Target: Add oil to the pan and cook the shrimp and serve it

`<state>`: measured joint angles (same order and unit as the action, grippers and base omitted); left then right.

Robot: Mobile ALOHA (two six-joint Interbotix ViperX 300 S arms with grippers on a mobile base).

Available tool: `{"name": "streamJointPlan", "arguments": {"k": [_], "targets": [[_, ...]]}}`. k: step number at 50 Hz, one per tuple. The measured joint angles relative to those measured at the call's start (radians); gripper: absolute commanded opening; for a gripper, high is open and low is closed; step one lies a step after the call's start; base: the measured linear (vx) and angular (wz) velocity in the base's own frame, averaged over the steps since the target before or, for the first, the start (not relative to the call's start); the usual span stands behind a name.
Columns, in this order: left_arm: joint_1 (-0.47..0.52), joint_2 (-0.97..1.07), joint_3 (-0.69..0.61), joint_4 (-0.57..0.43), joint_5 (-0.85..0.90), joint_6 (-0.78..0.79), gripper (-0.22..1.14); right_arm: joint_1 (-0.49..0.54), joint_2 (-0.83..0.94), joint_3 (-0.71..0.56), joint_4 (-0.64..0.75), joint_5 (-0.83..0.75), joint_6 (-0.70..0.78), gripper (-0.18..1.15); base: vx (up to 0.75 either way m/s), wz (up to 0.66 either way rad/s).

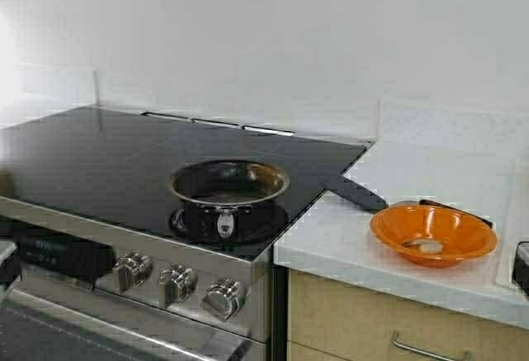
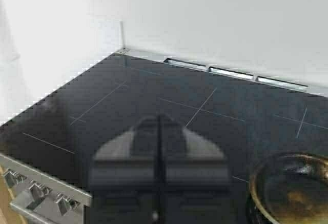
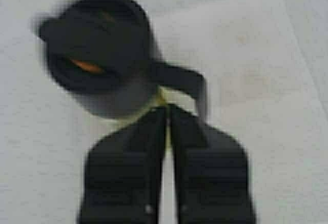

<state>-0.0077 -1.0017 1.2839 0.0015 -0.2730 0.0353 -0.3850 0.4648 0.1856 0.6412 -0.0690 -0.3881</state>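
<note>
Sitting on a black glass cooktop (image 1: 107, 159): the pan (image 1: 229, 182).

The pan (image 1: 229, 184) is seen upright on the stovetop, dark inside, handle at six o'clock. The shrimp (image 1: 430, 247) is spotted at three o'clock, curled. The oil (image 3: 137, 112) is glimpsed, yellow-green, below a black lid.

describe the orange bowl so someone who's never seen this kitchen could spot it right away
Start at the black glass cooktop with the pan on it, then move right onto the white counter. The orange bowl sits there, wide and shallow, the only bright-coloured item.
</note>
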Motion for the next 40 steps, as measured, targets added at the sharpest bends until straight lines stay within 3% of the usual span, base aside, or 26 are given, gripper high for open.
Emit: {"name": "streamJointPlan", "arguments": {"k": [5,26,40], "targets": [[0.0,0.0,0.0,-0.002,0.0,-0.012,0.03,0.025,-0.081,0.008,-0.002,0.041,-0.009,0.02,0.0,0.0],[0.0,-0.002,-0.009,-0.003,0.002,-0.063,0.03,0.302,-0.443,0.164,-0.098,0.057,-0.057,0.07,0.0,0.0],[0.0,-0.028,-0.012,-0.002,0.008,-0.066,0.03,0.437,-0.655,0.371,-0.132,0.084,-0.041,0.07,0.0,0.0]]}}
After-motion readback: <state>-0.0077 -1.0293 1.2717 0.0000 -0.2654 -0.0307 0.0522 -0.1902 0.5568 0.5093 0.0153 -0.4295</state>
